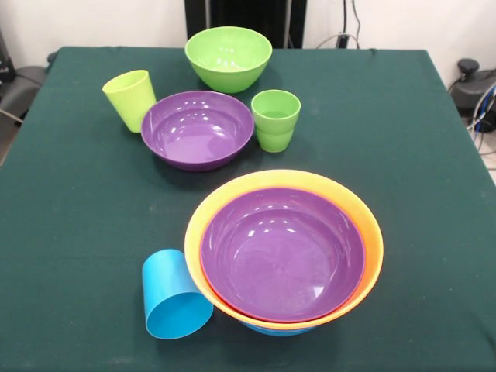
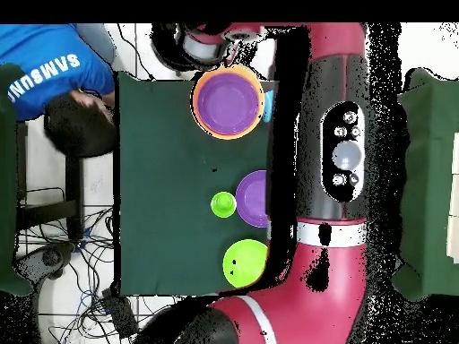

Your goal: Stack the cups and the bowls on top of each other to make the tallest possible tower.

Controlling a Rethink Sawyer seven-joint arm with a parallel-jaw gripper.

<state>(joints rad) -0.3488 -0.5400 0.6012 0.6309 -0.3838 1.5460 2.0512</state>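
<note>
The tower stands at the table's near side in the front view. Its outermost rim is a big orange bowl, with a purple bowl nested on top and a blue bowl showing underneath. A sky blue cup lies on its side against the tower's left. Farther back are a second purple bowl, a yellow-green cup, a ridged green cup and a green bowl, all upright. The front view shows no gripper. In the overhead view the arm's end hangs by the tower.
The red arm runs along one side of the table in the overhead view and hides part of the purple bowl. A person in a blue shirt sits beside the table's corner. The robot's pedestal stands behind the green bowl.
</note>
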